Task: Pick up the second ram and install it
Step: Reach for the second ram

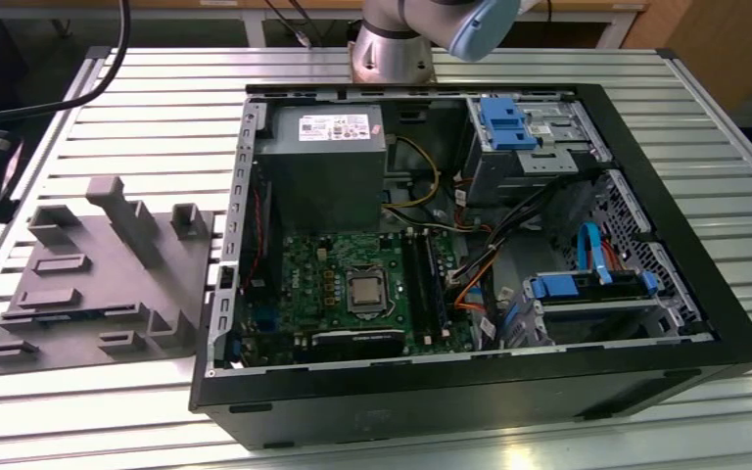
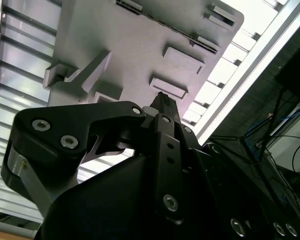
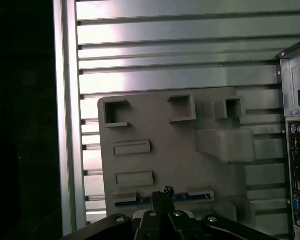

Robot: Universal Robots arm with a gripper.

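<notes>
Pincer (image 3: 164, 193) (image 2: 162, 100): black, two-fingered; hangs above the grey plate with its tips pointing down at it.
Pincer state: fingers (image 3: 158, 201) drawn together tip to tip, nothing between them.
Second ram (image 3: 195, 196) (image 2: 180, 32): a thin dark strip with a bluish edge, standing on its long edge in a narrow slot of the plate. In the first wrist view it runs straight beneath the pincer tips and out to both sides of them. It is apart from the tips, not gripped.
Fixture plate (image 3: 175, 150) (image 2: 115, 30) (image 1: 102, 284): grey moulded block directly under the pincer, with raised brackets, rectangular pockets and one tall upright post; lies flat.
Table (image 3: 165, 50) (image 2: 20, 75) (image 1: 154, 88): ribbed aluminium slats carrying the plate, reaching out past it on all sides of the pincer.
Computer case (image 3: 297, 150) (image 1: 481, 392): black tower on its side, side panel off, just beside the plate, off to one side of the pincer; its rear ports show in the first wrist view.
Motherboard (image 1: 337, 264): green, inside the case, well away from the pincer.
Slots (image 1: 423, 279): long and black, beside the processor socket; what they hold cannot be told.
Arm (image 1: 396, 39): base column at the far edge of the table, behind the case.
</notes>
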